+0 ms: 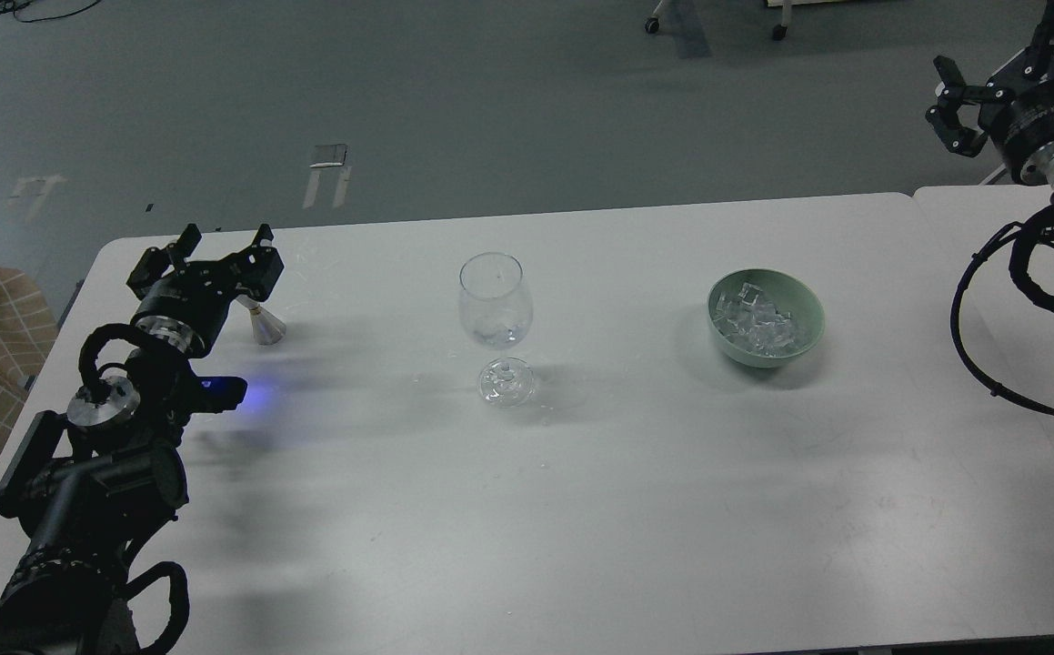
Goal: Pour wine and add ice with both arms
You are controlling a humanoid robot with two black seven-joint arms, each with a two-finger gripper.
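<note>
On the white table (581, 509), wine glass (496, 314) stands upright mid-table, a little clear liquid, likely the wine (496, 335), low in its bowl. Green bowl (766, 317) of ice (754, 320) sits well right of it, within my right arm's side. My left gripper (208, 255) is at the far-left table edge, fingers spread, empty, just beside a small silver cone-shaped cup (265, 326), probably the pourer. Right gripper (952, 102) hangs raised off the table's far right, fingers apart, holding nothing. Ice step looks not yet done.
</note>
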